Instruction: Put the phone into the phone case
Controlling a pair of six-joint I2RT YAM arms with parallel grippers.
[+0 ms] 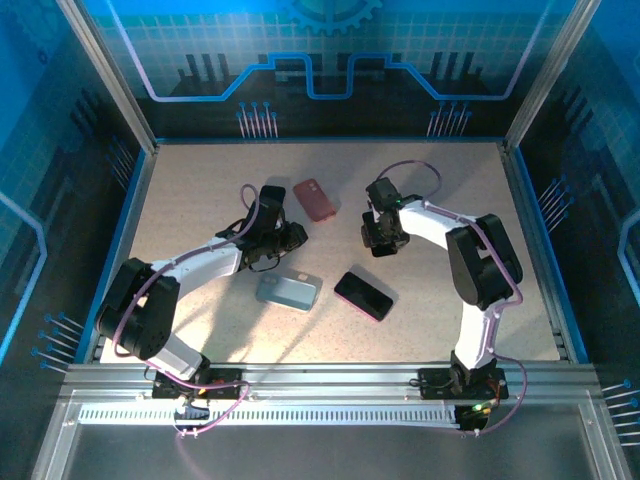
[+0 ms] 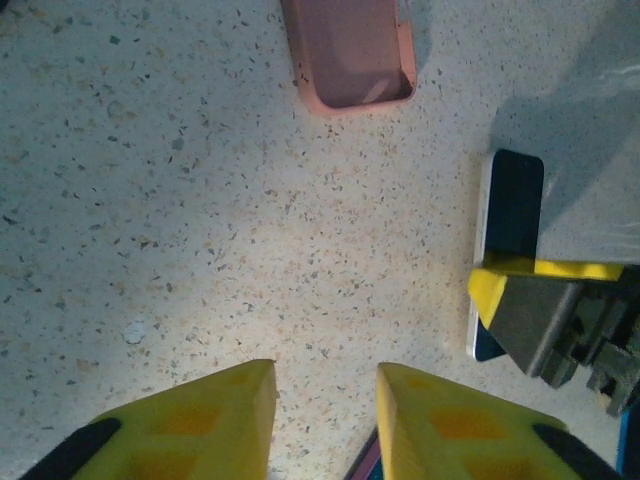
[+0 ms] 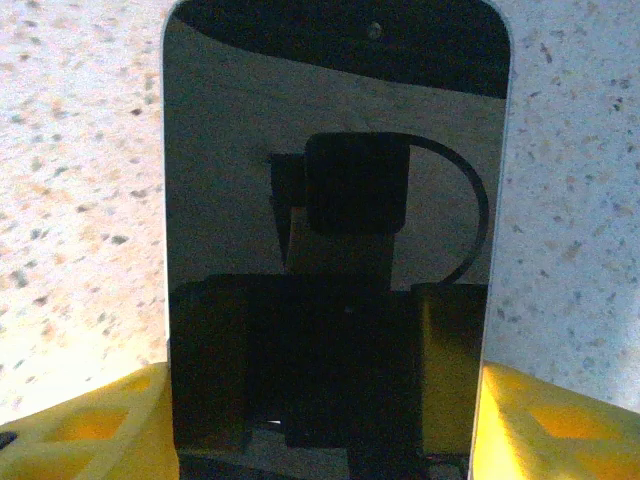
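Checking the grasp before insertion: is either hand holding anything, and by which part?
The right hand grips the white-edged, black-screened flat phone by its two long edges, near the middle. The left hand holds nothing.

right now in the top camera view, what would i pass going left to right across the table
blue-grey case → pink case → black phone

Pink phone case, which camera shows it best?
The left wrist view. The pink phone case is close there, open side up, so you see its hollow inside and raised rim, though its far end is cut off. The top external view shows the whole case, but small.
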